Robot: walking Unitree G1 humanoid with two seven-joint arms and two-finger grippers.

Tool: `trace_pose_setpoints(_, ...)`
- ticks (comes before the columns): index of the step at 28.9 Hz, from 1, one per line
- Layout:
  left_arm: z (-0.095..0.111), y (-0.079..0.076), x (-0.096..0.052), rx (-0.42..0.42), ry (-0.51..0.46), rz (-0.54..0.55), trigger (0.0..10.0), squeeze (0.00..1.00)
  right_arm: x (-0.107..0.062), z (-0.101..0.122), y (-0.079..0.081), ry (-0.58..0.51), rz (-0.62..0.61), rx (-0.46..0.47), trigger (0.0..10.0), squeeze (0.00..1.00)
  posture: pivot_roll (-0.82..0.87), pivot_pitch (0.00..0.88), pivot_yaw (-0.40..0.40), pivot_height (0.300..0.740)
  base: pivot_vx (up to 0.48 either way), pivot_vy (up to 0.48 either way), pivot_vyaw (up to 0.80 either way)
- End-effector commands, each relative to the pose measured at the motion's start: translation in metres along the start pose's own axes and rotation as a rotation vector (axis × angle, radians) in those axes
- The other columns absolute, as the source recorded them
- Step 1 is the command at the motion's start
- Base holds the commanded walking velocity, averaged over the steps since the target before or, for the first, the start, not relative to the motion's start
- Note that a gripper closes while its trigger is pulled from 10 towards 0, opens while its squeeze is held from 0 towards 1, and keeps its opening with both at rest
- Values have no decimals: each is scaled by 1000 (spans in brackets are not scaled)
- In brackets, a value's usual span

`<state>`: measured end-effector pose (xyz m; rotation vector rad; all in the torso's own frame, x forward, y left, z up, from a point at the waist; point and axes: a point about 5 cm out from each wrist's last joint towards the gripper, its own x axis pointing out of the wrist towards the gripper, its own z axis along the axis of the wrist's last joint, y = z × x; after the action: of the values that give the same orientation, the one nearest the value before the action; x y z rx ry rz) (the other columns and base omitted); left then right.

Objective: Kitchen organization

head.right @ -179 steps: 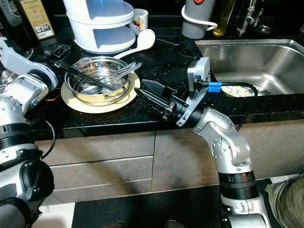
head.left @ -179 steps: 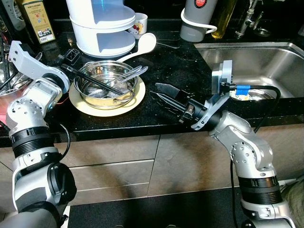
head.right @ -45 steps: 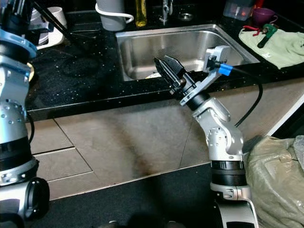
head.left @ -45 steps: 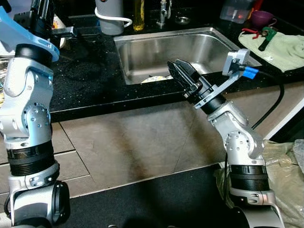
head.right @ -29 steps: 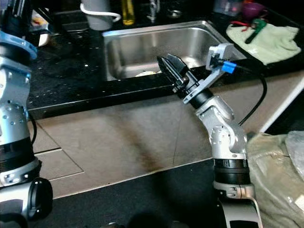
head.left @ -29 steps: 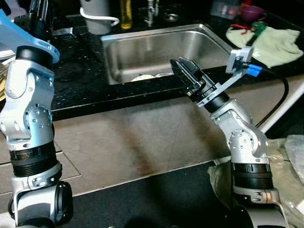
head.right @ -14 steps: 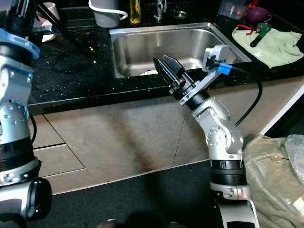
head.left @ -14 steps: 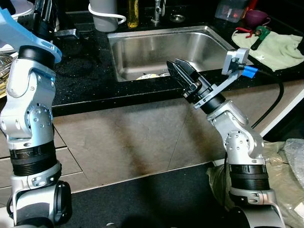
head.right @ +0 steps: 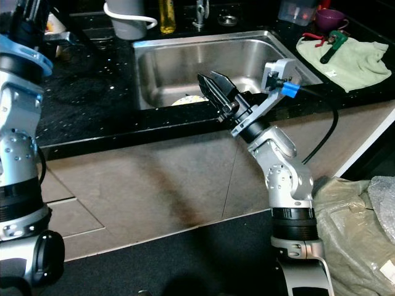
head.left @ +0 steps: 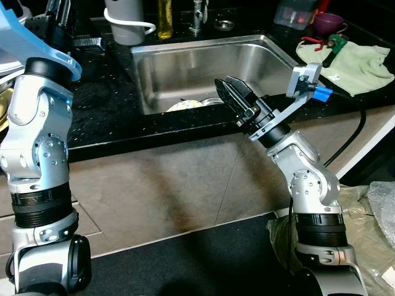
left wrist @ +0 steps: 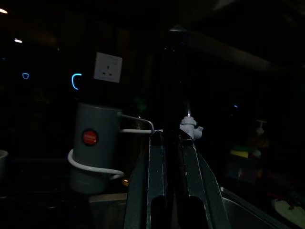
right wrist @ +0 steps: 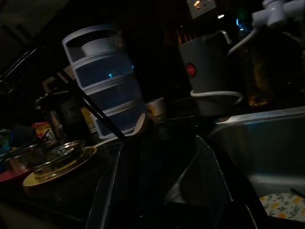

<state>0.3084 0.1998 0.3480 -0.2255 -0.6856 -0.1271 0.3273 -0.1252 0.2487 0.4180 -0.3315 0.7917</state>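
Left wrist view: left gripper clenched on dark chopsticks, grey kettle behind.
Head views add the right gripper, fingers spread and empty, over the steel sink's front rim above a patterned plate.

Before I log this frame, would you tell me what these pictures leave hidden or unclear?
- Left gripper: head views cut it off at the top edge; whether it holds anything is unclear.
- Plate in the sink: mostly hidden behind the sink's front wall.
- Green cloth: cut off by the right edge of the left wrist view.
- Right gripper: empty and open, but its wrist view is too dark for detail.
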Motion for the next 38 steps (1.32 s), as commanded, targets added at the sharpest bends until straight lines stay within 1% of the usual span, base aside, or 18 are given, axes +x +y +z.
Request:
trace_pose_setpoints(1,-1,1,-1,17,-1,-2,10000,0,1,-1,0,0,1,-3,10000,0,37,17,-20,732,319,0,0)
trace_pose_setpoints(28,-5,0,-2,11,16,-7,10000,0,1,-3,1,-3,-3,13,10000,0,40,27,-17,732,323,0,0)
trace_pose_setpoints(31,-6,0,-3,3,19,-10,10000,0,1,-3,1,-2,-2,14,10000,0,40,27,-17,732,322,0,0)
trace_pose_setpoints(32,-8,-1,-3,-11,30,-21,10000,0,1,-4,1,0,-2,12,10000,0,39,27,-17,732,296,0,0)
trace_pose_setpoints(35,-8,-1,-3,-11,30,-21,10000,0,1,-4,1,0,-2,12,10000,0,39,27,-17,732,296,0,0)
trace_pose_setpoints(37,-15,-5,-3,-55,68,-58,10000,0,1,-4,1,4,-1,11,10000,0,39,28,-18,732,0,0,-787)
trace_pose_setpoints(38,-15,-5,-3,-55,68,-58,10000,0,1,-4,1,4,-1,11,10000,0,39,28,-18,732,0,0,-800)
